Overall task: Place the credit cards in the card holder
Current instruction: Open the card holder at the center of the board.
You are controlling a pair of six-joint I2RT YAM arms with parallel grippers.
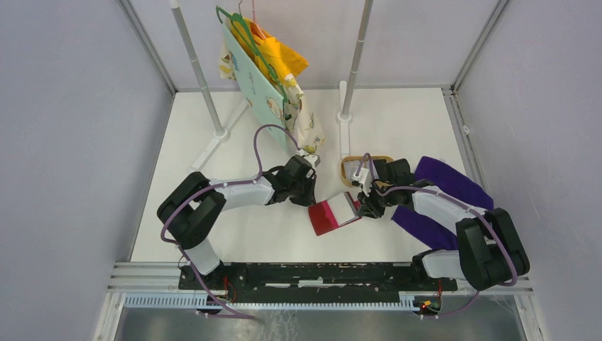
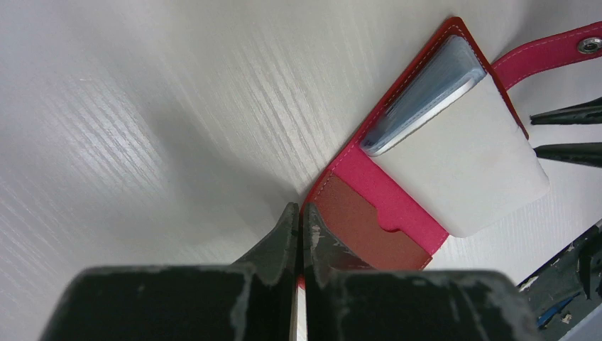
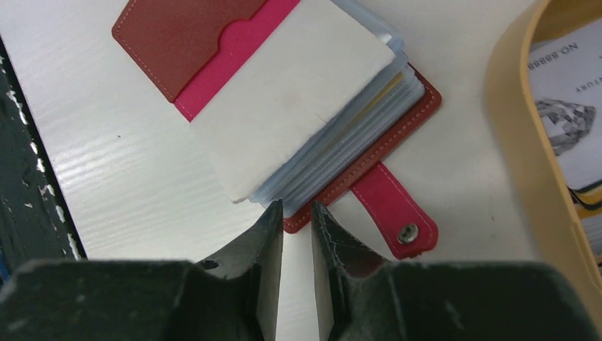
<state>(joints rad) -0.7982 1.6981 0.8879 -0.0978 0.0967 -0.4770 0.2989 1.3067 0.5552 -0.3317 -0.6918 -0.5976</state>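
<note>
You have one card holder [image 1: 334, 215]: left gripper [image 2: 301, 214] clamps its flap, right gripper [image 3: 297, 209] barely parted. One tray [image 1: 346, 170] at one o'clock; its credit card [image 3: 568, 92] reads "NO. 8888".

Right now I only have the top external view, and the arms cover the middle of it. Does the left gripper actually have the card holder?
Observer: In the left wrist view, the left gripper is shut on a corner of the open card holder. A sliver of red shows in the pinch.
Operator: And the right one?
Observer: The right wrist view shows the right gripper slightly open with the holder's edge between its jaws. Its tips are at the holder's edge, beside the snap tab.
Operator: Any cards in the tray?
Observer: Yes, at least one pale printed card lies inside the wooden tray.
</note>
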